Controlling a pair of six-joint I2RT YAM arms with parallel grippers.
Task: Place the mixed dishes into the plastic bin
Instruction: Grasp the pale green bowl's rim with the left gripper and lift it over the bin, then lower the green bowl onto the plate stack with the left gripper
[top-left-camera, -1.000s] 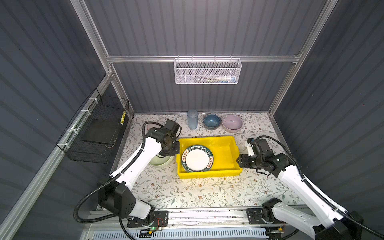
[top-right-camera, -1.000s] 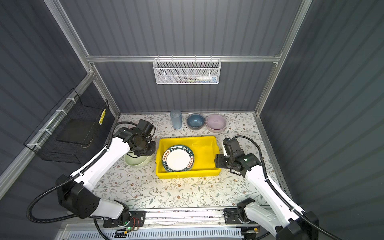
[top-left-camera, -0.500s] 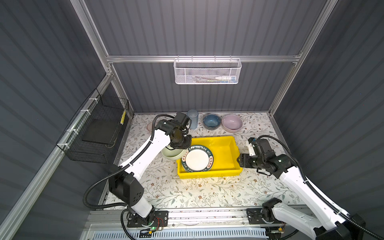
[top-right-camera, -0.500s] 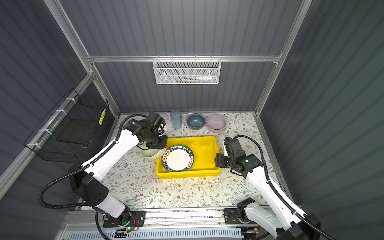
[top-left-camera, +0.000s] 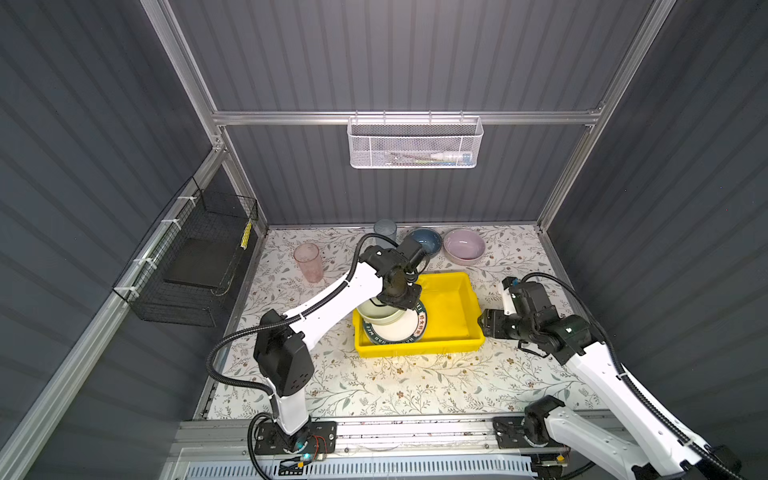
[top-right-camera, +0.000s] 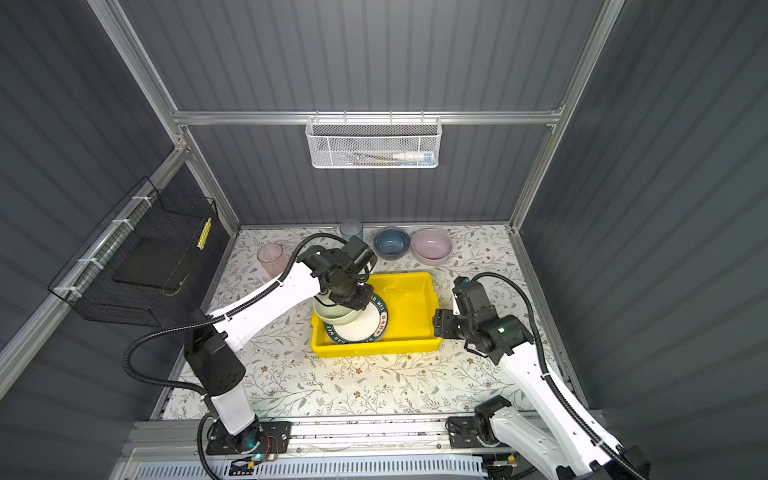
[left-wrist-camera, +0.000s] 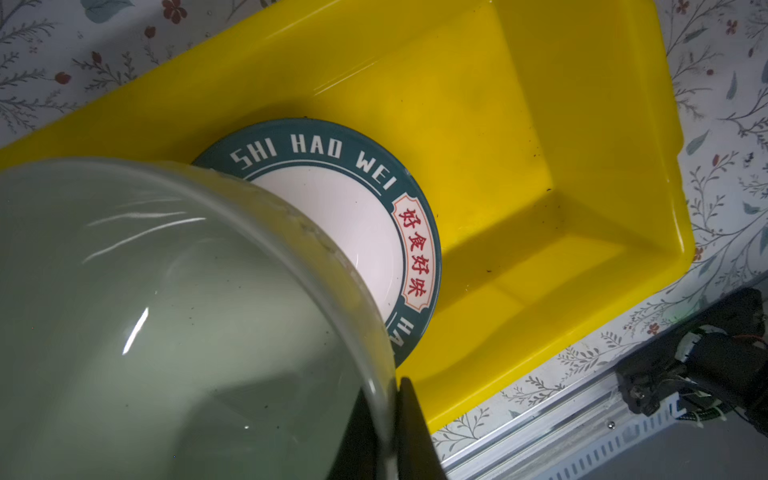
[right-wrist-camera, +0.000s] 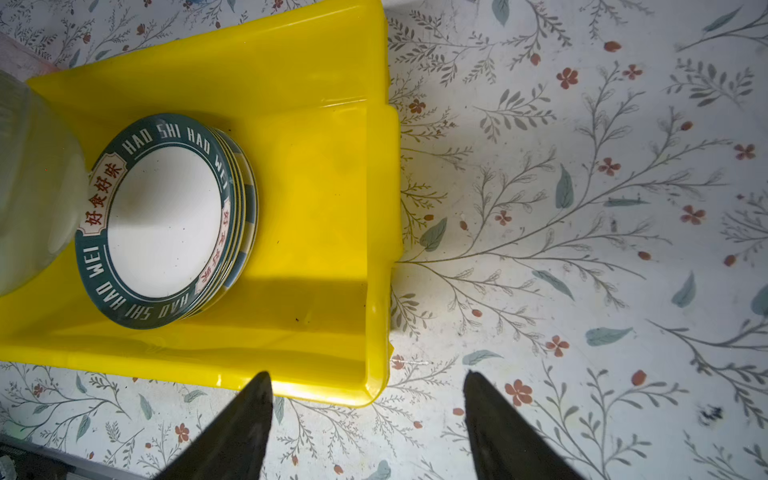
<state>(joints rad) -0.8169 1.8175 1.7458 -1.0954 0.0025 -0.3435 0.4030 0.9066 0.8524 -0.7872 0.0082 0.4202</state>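
My left gripper (left-wrist-camera: 392, 424) is shut on the rim of the pale green bowl (top-left-camera: 380, 313) (top-right-camera: 336, 311) (left-wrist-camera: 166, 311). One finger is inside the bowl and one outside. The bowl is over the left end of the yellow plastic bin (top-left-camera: 457, 286) (top-right-camera: 411, 307) (left-wrist-camera: 519, 166) (right-wrist-camera: 316, 208), above a stack of plates topped by the green lettered plate (top-left-camera: 401, 332) (top-right-camera: 363, 328) (right-wrist-camera: 166, 220). I cannot tell whether bowl and plates touch. My right gripper (top-left-camera: 484, 324) (right-wrist-camera: 366, 374) stands open and empty at the bin's right front corner.
Along the back wall stand a blue tumbler (top-left-camera: 385, 230), a blue bowl (top-left-camera: 426, 241) and a lilac bowl (top-left-camera: 464, 247); a pink tumbler (top-left-camera: 307, 257) is back left. A black wire basket (top-left-camera: 199, 257) hangs on the left wall, a white mesh basket (top-left-camera: 413, 143) on the back wall.
The left arm has carried the green bowl from the table left of the bin to over the plates inside it. The right gripper has opened a little wider and stayed in place.
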